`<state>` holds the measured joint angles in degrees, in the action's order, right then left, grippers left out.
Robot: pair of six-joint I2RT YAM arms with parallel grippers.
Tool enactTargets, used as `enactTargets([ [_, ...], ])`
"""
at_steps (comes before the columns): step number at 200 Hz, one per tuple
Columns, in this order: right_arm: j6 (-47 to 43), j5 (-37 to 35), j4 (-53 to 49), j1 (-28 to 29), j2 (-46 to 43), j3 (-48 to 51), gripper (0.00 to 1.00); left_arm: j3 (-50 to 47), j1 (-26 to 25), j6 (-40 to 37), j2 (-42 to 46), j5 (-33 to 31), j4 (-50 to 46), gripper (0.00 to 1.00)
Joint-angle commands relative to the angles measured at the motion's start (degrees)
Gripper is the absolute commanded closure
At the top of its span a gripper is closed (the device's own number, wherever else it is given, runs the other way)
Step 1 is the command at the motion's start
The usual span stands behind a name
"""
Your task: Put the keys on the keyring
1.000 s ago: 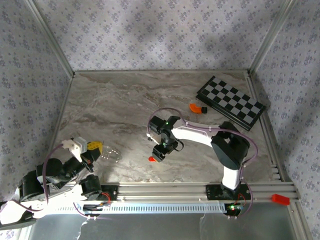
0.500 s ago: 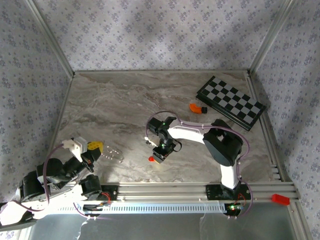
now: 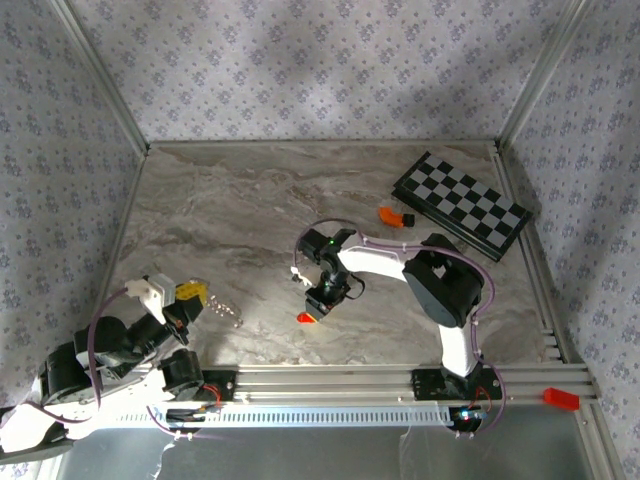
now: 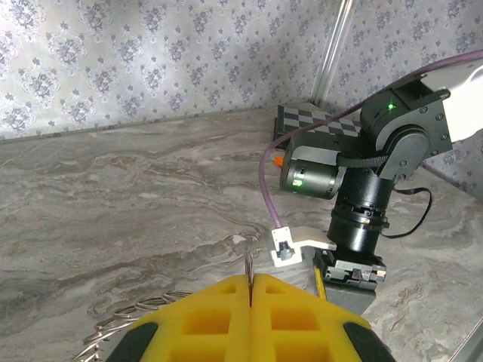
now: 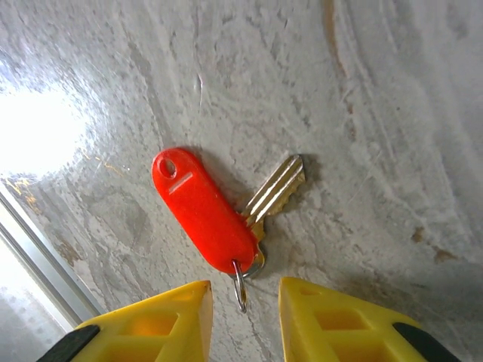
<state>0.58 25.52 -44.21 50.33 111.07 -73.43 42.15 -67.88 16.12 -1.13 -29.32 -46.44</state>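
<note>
One small key (image 5: pixel 204 211), a glossy red oblong plastic tag and a notched silvery blade joined by a tiny wire loop, lies flat on the veined grey marble table (image 3: pixel 220 210), near centre. The right gripper (image 5: pixel 245 290) points down over it, yellow fingers parted astride the loop. At near-left, the left gripper (image 4: pixel 250 283) is clamped on the wiry, key-fringed keyring (image 4: pixel 121 326)

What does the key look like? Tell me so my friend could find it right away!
Start at the marbled table and go to the middle of its near edge, right by the right gripper. The key lies flat there, small and silver with a bright red tag. The orange piece is a different thing, far back beside the chequered board.
</note>
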Motion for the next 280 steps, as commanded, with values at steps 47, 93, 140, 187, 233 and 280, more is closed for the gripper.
enactTargets([
  [47,-2.3,1.9,-0.9,-0.6,1.9,-0.1,0.75,0.4,0.3,-0.4,0.7,-0.8,2.5,1.00],
  [93,-3.7,0.3,-0.9,0.6,1.4,1.4,0.89,0.4,0.3,-0.1,0.7,-1.6,2.2,1.00],
  [140,-0.7,-2.3,3.8,2.3,-3.9,6.9,1.00,0.1,0.3,0.0,0.5,-2.0,2.3,1.00],
  [187,4.5,-9.4,18.8,7.0,-16.8,17.7,1.00,-0.1,0.3,-0.6,0.4,-0.7,3.0,1.00],
  [233,6.7,-9.4,35.6,8.4,-29.8,26.9,1.00,-0.1,0.3,-1.2,-0.5,0.9,3.7,1.00],
  [280,7.1,-2.6,49.5,8.2,-40.8,33.2,1.00,-0.4,0.4,-1.6,-1.2,2.2,4.6,1.00],
])
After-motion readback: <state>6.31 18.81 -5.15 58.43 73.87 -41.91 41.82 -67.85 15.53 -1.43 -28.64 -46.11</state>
